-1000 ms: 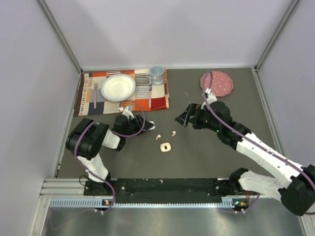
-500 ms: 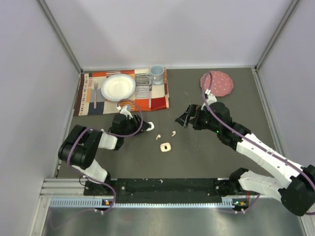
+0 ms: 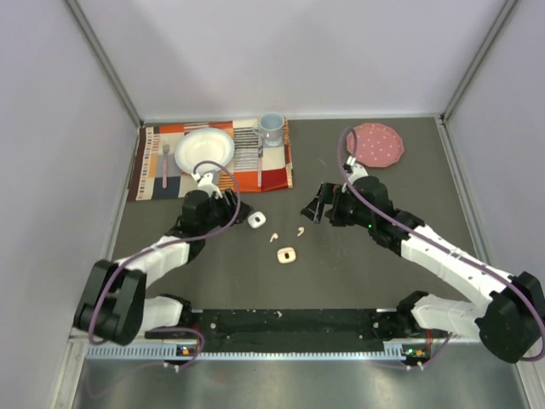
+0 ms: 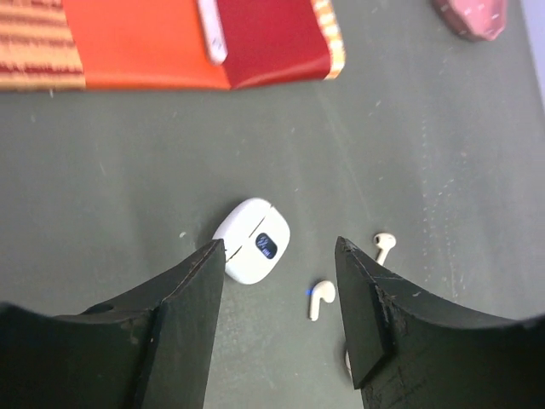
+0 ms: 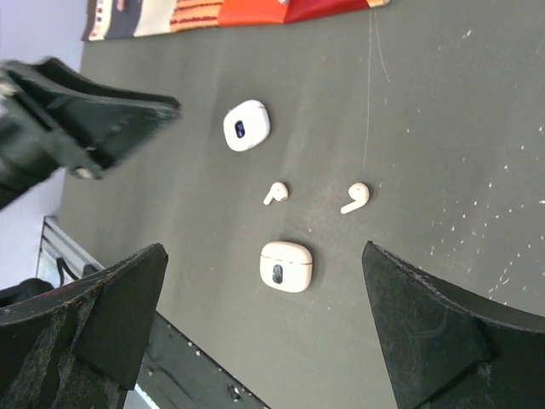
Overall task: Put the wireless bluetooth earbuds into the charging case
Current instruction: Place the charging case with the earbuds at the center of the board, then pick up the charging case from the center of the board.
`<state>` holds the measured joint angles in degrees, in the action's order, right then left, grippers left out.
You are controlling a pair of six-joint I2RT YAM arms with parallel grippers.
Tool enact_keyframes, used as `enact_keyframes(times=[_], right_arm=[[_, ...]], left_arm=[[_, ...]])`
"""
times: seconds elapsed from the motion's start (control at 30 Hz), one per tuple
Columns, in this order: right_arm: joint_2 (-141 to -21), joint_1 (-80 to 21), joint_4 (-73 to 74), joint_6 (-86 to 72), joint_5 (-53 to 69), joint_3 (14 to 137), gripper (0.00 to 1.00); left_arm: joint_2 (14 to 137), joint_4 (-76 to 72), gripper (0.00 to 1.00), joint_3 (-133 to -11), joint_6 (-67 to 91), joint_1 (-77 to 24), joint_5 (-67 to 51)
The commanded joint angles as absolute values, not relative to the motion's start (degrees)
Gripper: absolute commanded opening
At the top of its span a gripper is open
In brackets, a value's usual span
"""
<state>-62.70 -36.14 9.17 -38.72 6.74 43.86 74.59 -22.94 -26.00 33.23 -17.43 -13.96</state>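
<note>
Two white earbuds (image 3: pixel 274 236) (image 3: pixel 301 230) lie loose on the dark table, apart from both cases. A shut white charging case (image 3: pixel 255 221) with a dark panel lies to their left. A shut cream case (image 3: pixel 286 255) lies just in front of them. My left gripper (image 3: pixel 228 204) stands open just left of the white case. In the left wrist view the white case (image 4: pixel 252 241) lies beyond the fingertips, with one earbud (image 4: pixel 321 298) between them; the left gripper (image 4: pixel 279 247) holds nothing. My right gripper (image 3: pixel 313 204) hangs wide open behind the earbuds. In its wrist view the right gripper (image 5: pixel 264 249) frames the cream case (image 5: pixel 286 266).
A striped placemat (image 3: pixel 277 175) at the back left carries a white plate (image 3: pixel 204 151), a fork (image 3: pixel 164 162), a knife (image 3: pixel 260 160) and a pale blue cup (image 3: pixel 271 128). A pink dotted plate (image 3: pixel 375 143) sits at the back right. Walls enclose the table on three sides.
The left gripper's jaws have widened and it has drawn back to the left, leaving the white case on the table. The left arm has stretched out low. The right gripper barely moved.
</note>
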Motion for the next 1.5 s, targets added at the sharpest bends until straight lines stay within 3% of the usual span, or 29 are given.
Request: enact_keyframes(times=[0.0, 0.43, 0.8, 0.97, 1.47], right_arm=[[-64.9, -36.1, 7.2, -37.0, 8.2, 45.6, 0.99], [-66.9, -36.1, 5.5, -33.7, 12.6, 44.9, 0.99], [-67.8, -40.8, 4.5, -24.2, 15.7, 43.9, 0.95], [-69.8, -43.2, 3.4, -26.4, 15.3, 42.4, 0.91], [-77.9, -47.1, -4.2, -33.9, 10.4, 36.6, 0.84]], left_arm=[[66.3, -16.7, 0.6, -28.1, 27.3, -17.1, -12.9], [44.6, -11.6, 0.7, -27.6, 24.4, -17.1, -9.7], [33.6, -12.0, 0.81, -25.2, 23.8, -17.1, -6.5], [29.5, -12.7, 0.99, -22.8, 25.1, -17.1, -4.4], [27.1, -11.5, 0.99, -22.5, 25.8, -17.1, -1.4]])
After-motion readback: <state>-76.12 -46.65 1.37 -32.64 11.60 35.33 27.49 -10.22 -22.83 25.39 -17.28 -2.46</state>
